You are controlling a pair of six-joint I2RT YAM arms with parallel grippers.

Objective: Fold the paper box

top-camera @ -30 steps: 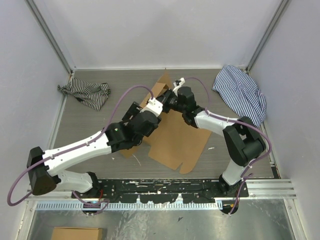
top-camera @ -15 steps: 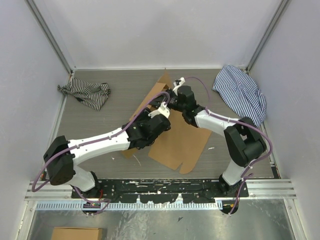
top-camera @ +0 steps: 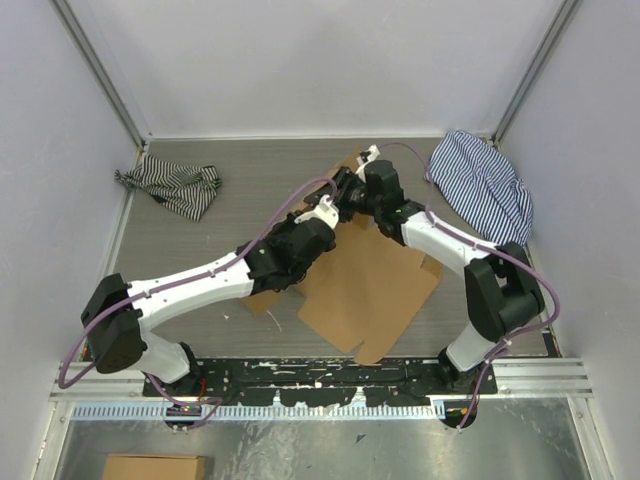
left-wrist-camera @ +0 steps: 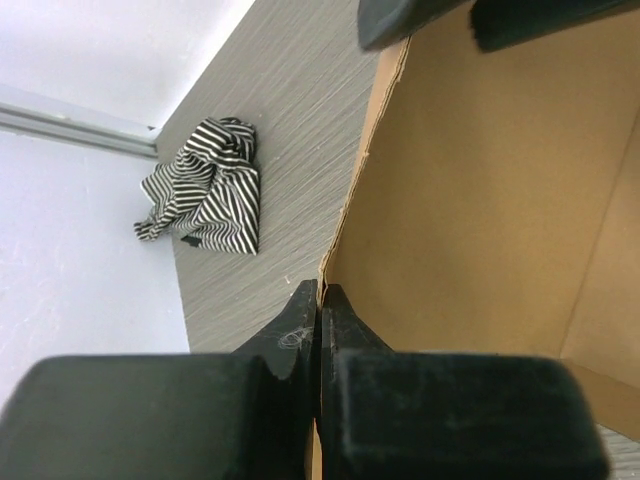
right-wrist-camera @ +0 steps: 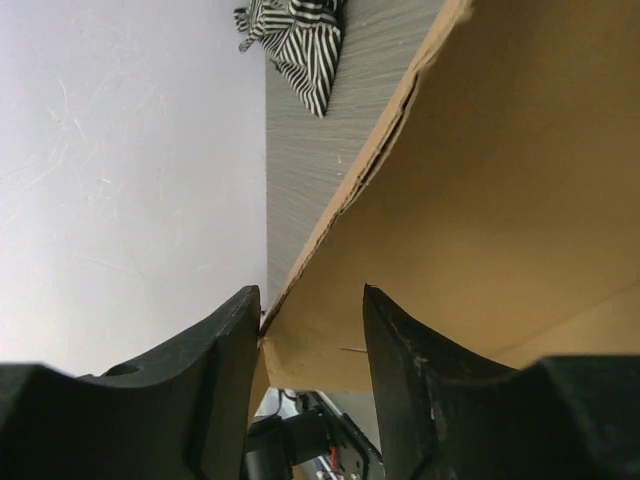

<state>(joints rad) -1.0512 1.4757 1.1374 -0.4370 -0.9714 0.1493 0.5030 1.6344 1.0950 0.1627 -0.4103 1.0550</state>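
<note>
Left wrist view showed the left jaws pressed together on the thin edge of the paper box (left-wrist-camera: 480,200), pinching a raised brown cardboard panel. The panel's inner face spread ahead of the jaws and to their right, where a crease met a second panel. To the left of the jaws, well apart from the cardboard, a black-and-white striped cloth (left-wrist-camera: 205,190) lay crumpled on the grey table (left-wrist-camera: 290,120). In the right wrist view the right jaws stood spread, straddling the same kind of raised edge. The cardboard passed between them and lay close against one side, though whether it touched could not be told, and nothing was gripped. From the top external view both pairs of jaws met at the far end of the die-cut sheet. The bulk of the sheet lay flat on the table behind them, toward the arm bases, and a blue striped cloth (top-camera: 480,185) sat off to the right, clear of the work. The step in hand looked to be standing up one wall or flap at the far end, with the left jaws alone bearing it, so the folding seemed to be at an early stage. The next move likely called for the right jaws to slip off the edge without knocking the panel. They would then need a fresh hold on a neighbouring flap while the left jaws held the wall upright along its crease.
</note>
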